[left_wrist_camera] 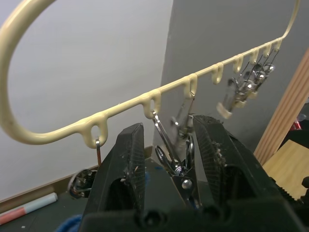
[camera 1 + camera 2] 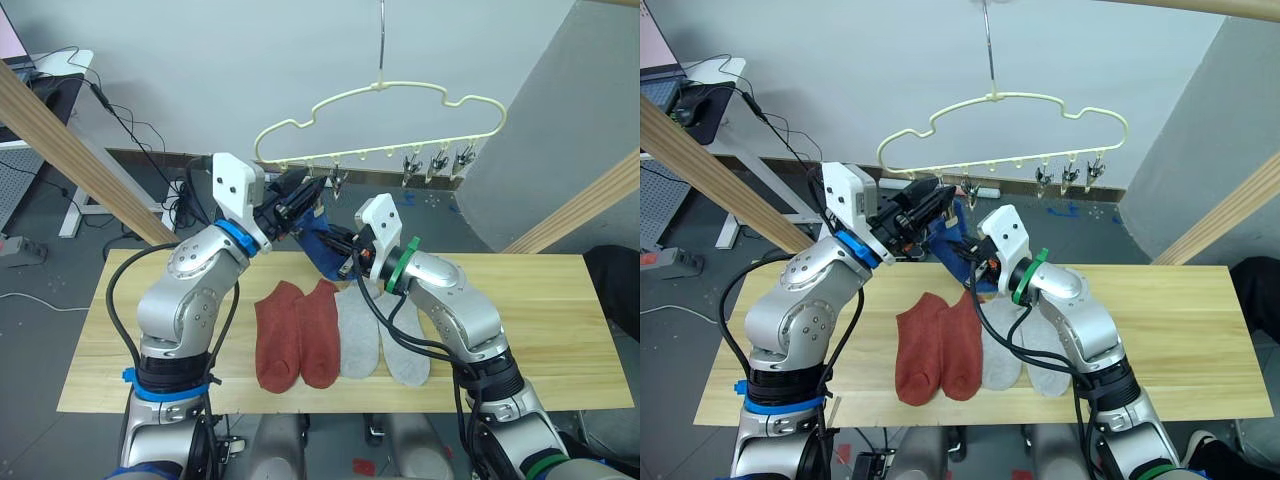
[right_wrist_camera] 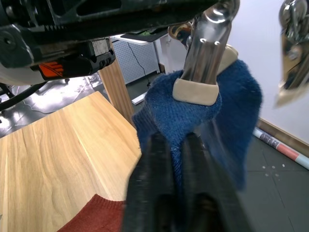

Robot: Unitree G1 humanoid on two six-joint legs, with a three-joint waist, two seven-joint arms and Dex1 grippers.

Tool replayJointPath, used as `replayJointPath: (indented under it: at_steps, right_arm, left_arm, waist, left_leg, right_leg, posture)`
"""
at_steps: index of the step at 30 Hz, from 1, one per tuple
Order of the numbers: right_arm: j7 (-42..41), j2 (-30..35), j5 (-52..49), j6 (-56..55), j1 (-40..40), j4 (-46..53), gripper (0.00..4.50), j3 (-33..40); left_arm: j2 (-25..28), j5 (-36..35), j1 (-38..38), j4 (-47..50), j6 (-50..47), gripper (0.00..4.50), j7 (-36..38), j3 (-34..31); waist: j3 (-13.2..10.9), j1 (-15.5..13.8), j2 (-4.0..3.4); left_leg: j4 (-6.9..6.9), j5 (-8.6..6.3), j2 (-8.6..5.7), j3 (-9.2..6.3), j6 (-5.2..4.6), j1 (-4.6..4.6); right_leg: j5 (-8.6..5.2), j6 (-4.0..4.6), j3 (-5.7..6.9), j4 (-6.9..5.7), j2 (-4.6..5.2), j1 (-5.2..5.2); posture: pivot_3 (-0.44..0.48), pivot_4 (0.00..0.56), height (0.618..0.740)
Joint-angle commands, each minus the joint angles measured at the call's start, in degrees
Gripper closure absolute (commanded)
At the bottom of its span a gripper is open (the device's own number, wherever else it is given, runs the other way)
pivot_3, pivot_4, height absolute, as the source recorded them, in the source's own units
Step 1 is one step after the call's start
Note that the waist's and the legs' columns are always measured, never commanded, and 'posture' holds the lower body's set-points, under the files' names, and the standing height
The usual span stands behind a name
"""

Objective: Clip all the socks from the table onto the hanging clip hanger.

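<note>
The cream clip hanger [image 2: 400, 90] hangs over the far edge of the table [image 2: 540, 330]. My left gripper [image 2: 300, 200] is open up at its row of clips, one finger on each side of a metal clip [image 1: 176, 162]. That clip [image 3: 198, 92] has its padded ends on the top of a blue sock [image 2: 320, 245]. Just below, my right gripper [image 3: 174, 154] is shut on the same blue sock [image 3: 231, 111]. Two rust red socks [image 2: 298, 335] and two light grey socks [image 2: 385, 340] lie side by side on the table in front of me.
Several free clips [image 2: 435, 165] hang toward the hanger's right end. Thick wooden poles slant up at the left [image 2: 70, 150] and right [image 2: 580, 210]. A desk with cables [image 2: 50, 70] stands behind at the left.
</note>
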State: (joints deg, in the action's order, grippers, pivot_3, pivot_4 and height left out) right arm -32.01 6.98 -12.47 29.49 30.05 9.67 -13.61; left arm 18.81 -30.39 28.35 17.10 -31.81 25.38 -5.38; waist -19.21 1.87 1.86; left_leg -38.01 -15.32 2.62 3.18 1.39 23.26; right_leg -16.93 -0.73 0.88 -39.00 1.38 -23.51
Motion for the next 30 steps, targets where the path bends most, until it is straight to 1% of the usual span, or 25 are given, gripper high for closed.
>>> replayJointPath:
  at_steps: [1,2,4,9,12,14,15,16,18,19,21,25,30]
  right_arm:
    - [-0.42,0.64,-0.17,0.44,0.61,1.42,2.77,-0.52]
    - [-0.75,1.6,0.0,0.66,0.03,2.25,2.43,-0.66]
    - [-1.35,3.58,0.2,0.9,-1.09,3.9,2.43,-0.75]
    - [-4.95,12.53,-2.51,3.78,-6.23,13.4,2.43,1.84]
    - [-7.69,17.3,-6.08,5.82,-8.43,19.11,2.43,4.96]
    - [-9.87,20.8,-9.78,7.62,-9.53,22.89,2.43,8.31]
    - [-10.71,22.2,-11.11,8.11,-9.91,24.12,2.43,9.58]
    - [-11.29,23.45,-12.4,8.75,-10.24,25.15,2.43,10.94]
    - [-11.45,25.12,-14.49,10.03,-10.53,26.3,2.43,12.99]
    - [-11.33,25.82,-15.46,10.74,-10.6,26.74,2.43,13.95]
    - [-10.75,26.98,-16.86,12.0,-10.82,27.55,2.43,15.41]
    - [-9.32,28.31,-18.7,13.85,-11.24,28.73,2.43,16.93]
    - [-7.72,29.22,-20.67,15.61,-11.62,30.16,2.43,17.99]
  left_arm:
    - [0.18,1.8,-0.91,2.88,2.77,2.68,-1.6,-0.84]
    - [0.09,2.67,-1.39,3.2,3.7,2.68,-2.22,-0.87]
    - [-0.03,4.11,-2.19,3.73,5.32,2.68,-2.87,-0.59]
    - [-1.13,10.27,-5.77,5.07,11.82,2.68,-3.55,3.56]
    - [-3.0,13.38,-7.52,4.77,15.08,2.68,-4.64,6.07]
    - [-4.34,16.28,-8.89,4.29,18.12,2.68,-5.22,8.42]
    - [-4.94,17.22,-9.23,3.97,19.15,2.68,-5.46,9.23]
    - [-5.69,18.6,-9.35,3.26,20.42,2.68,-6.29,9.92]
    - [-7.08,20.61,-9.08,1.74,21.98,2.68,-7.63,10.83]
    - [-7.96,21.6,-8.81,0.85,22.68,2.68,-8.55,11.25]
    - [-9.69,24.1,-8.3,-1.14,23.53,2.68,-10.82,12.17]
    - [-12.46,27.51,-7.26,-4.81,25.27,2.68,-14.36,12.66]
    - [-14.8,27.73,-4.74,-9.65,27.42,2.68,-14.33,12.68]
  waist:
    - [0.0,0.02,0.0]
    - [0.0,0.02,0.0]
    - [0.0,0.02,0.0]
    - [0.01,-0.08,0.01]
    - [0.01,-0.01,0.01]
    - [0.01,0.04,0.01]
    - [0.01,0.1,0.01]
    - [0.01,0.13,0.01]
    - [0.01,0.19,0.02]
    - [0.01,0.22,0.01]
    - [0.01,0.33,0.01]
    - [0.01,0.63,0.02]
    - [0.01,1.11,0.02]
  left_leg:
    - [0.0,0.0,0.0,0.01,0.0,0.0]
    - [0.0,0.0,0.0,0.0,0.0,0.0]
    - [0.0,0.0,0.0,0.0,0.0,0.0]
    - [0.01,-0.01,-0.01,0.01,-0.01,0.06]
    - [-0.03,-0.02,-0.02,0.0,-0.03,0.1]
    - [-0.04,-0.02,-0.02,-0.03,-0.04,0.08]
    - [-0.03,-0.02,-0.02,-0.05,-0.05,0.07]
    - [-0.03,-0.01,-0.01,-0.05,-0.06,0.07]
    - [-0.03,-0.01,0.0,-0.05,-0.08,0.06]
    - [-0.03,-0.01,0.0,-0.05,-0.09,0.06]
    - [-0.04,-0.06,0.0,-0.04,-0.23,0.05]
    - [-0.06,-0.07,-0.02,-0.02,-0.27,0.07]
    - [-0.05,-0.07,-0.02,-0.01,-0.27,0.08]
  right_leg:
    - [0.0,0.0,-0.01,0.0,0.0,0.0]
    - [0.0,0.0,0.0,0.0,0.0,0.0]
    - [0.0,0.0,0.0,0.0,0.0,0.0]
    - [0.0,0.01,-0.01,0.06,0.02,0.0]
    - [0.0,0.01,0.0,0.06,0.04,0.0]
    - [0.01,0.01,0.02,0.01,0.03,0.01]
    - [0.02,0.03,0.03,0.0,0.02,0.01]
    - [0.03,0.06,0.03,0.0,0.01,0.01]
    - [0.05,0.08,0.03,-0.01,-0.01,0.01]
    - [0.06,0.1,0.03,-0.01,-0.01,0.01]
    - [0.07,0.12,0.03,-0.02,-0.02,0.01]
    - [0.08,0.11,0.0,0.01,-0.01,0.02]
    - [0.08,0.11,0.01,0.03,-0.02,0.02]
  posture:
    - [-0.066,0.311,0.74]
    - [-0.068,0.313,0.74]
    - [-0.071,0.316,0.74]
    - [-0.082,0.321,0.74]
    - [-0.089,0.325,0.74]
    - [-0.089,0.325,0.74]
    - [-0.109,0.33,0.74]
    - [-0.109,0.33,0.74]
    - [-0.109,0.33,0.74]
    - [-0.127,0.333,0.74]
    - [-0.135,0.334,0.74]
    - [-0.161,0.345,0.74]
    - [-0.171,0.349,0.74]
